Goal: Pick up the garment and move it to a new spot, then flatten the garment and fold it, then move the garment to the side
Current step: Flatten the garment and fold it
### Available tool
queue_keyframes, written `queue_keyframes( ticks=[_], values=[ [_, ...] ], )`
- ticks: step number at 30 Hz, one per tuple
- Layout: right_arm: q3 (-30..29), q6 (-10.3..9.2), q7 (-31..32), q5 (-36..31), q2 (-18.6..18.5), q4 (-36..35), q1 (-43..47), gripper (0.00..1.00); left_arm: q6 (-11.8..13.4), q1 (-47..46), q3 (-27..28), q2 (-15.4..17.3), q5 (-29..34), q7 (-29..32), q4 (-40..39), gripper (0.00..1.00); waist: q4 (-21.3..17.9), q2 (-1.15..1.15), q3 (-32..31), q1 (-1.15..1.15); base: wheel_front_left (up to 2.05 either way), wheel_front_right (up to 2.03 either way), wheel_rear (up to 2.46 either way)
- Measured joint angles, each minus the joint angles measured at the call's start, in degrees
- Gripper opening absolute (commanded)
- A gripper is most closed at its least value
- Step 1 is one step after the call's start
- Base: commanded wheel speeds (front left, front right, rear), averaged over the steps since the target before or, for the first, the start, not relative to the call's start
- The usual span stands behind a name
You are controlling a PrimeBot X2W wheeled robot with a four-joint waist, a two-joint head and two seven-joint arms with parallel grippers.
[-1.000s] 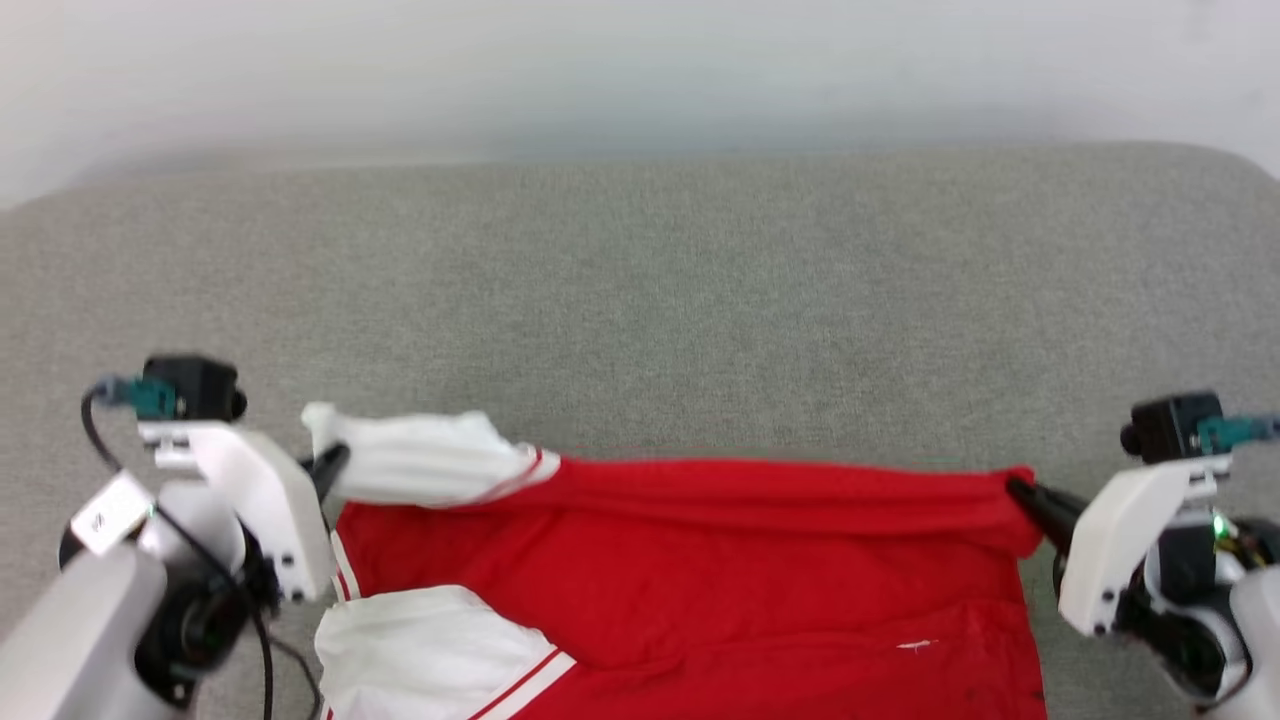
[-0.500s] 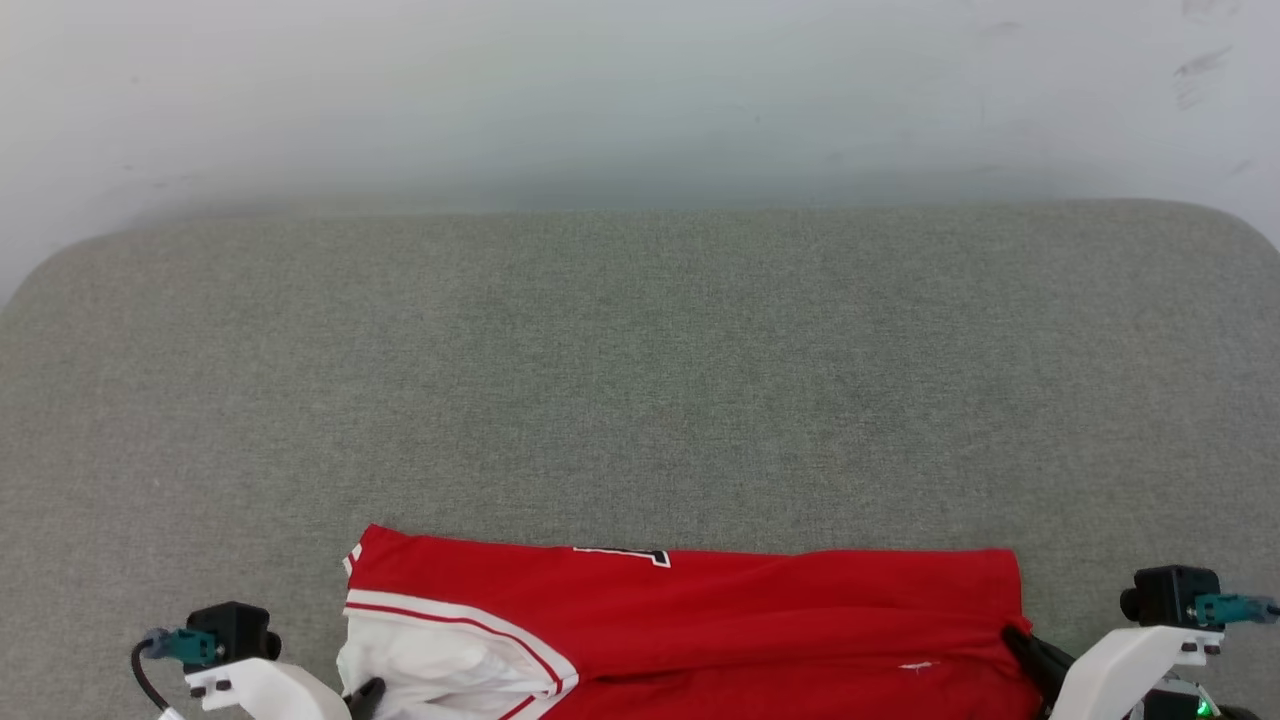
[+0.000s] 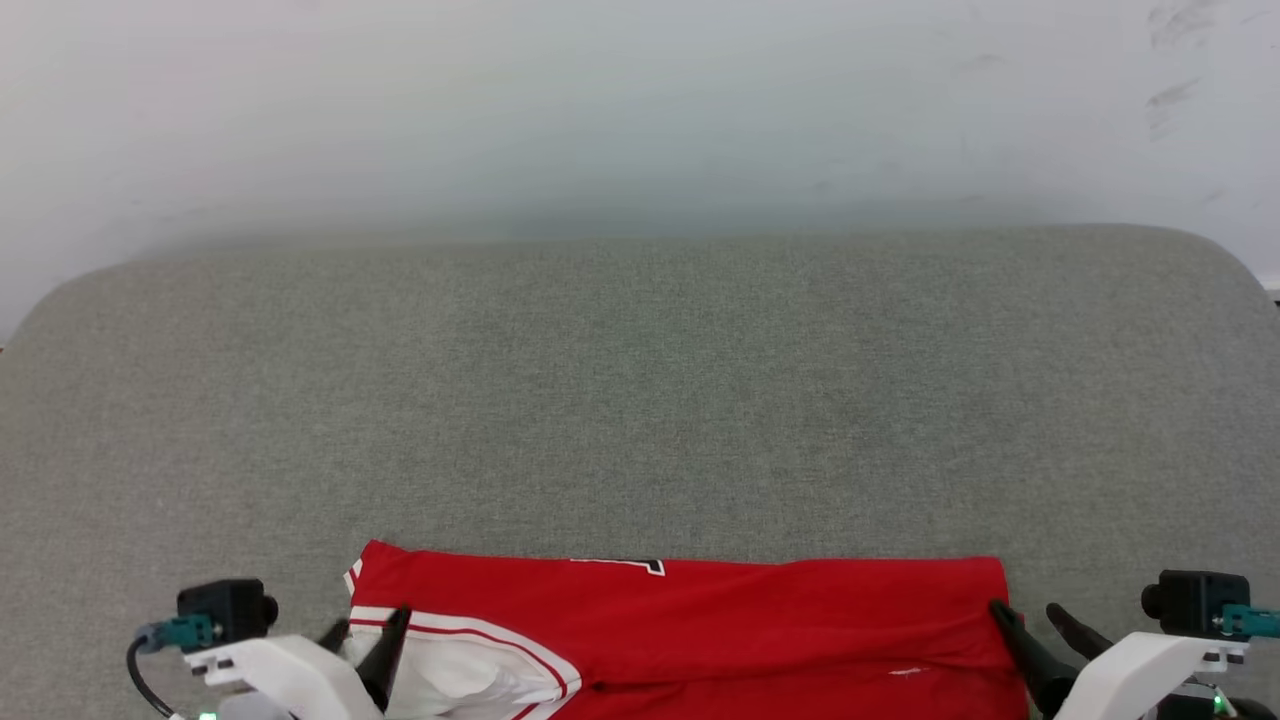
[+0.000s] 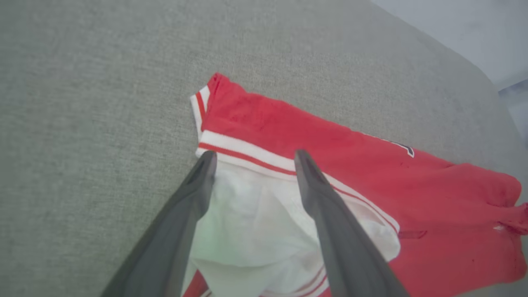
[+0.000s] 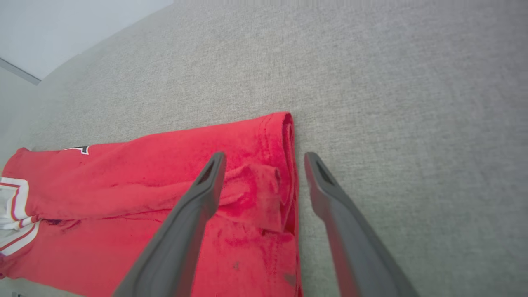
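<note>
Left claw (image 4: 253,159) wide over garment (image 4: 350,165) sleeve (image 4: 255,222) — right claw (image 5: 266,161) wide, straddling its rolled edge.

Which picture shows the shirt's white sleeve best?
The left wrist view: the white sleeve and its striped trim show big by the open left pincer. The head view cuts the sleeve off at the bottom; the right wrist view shows a sliver at its left edge.

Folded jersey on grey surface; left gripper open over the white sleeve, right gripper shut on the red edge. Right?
Not shut: the right wrist view shows the right gripper open, jaws apart astride the red edge of the garment. Rest stands.
</note>
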Motion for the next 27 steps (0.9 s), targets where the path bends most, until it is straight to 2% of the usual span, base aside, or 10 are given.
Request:
queue_keyframes(
  ticks=[5,10,15,21,27],
  values=[
    [-3.07,0.01,4.20,-1.25,-1.31,-4.80,1.33,1.00,1.25,-1.68,0.74,0.52,4.76,-5.61,-3.86,1.00,-0.06,0.00,-0.89,0.00,0.00,0.00,0.00],
    [-6.95,0.00,12.67,-2.46,-3.01,-8.18,1.92,1.00,3.87,-2.50,1.76,0.67,9.79,-12.39,-7.80,1.00,0.21,0.00,-0.61,0.01,0.00,0.00,0.00],
    [-7.98,0.00,19.60,-3.10,-4.19,-10.31,1.81,1.00,5.94,-3.11,1.98,0.08,15.06,-19.02,-10.77,1.00,0.99,0.00,0.40,0.00,0.00,0.00,0.00],
    [-5.70,0.00,23.48,-3.54,-3.55,-10.63,1.57,1.00,8.08,-3.16,1.12,-1.44,19.53,-21.63,-12.55,1.00,2.47,0.00,2.24,0.00,0.00,0.00,0.00],
    [-3.56,0.00,24.53,-3.25,-2.21,-8.01,0.55,1.00,8.42,-3.31,0.56,-2.04,21.60,-22.30,-13.04,1.00,4.08,0.00,4.54,0.01,0.00,0.00,0.00]
  ],
)
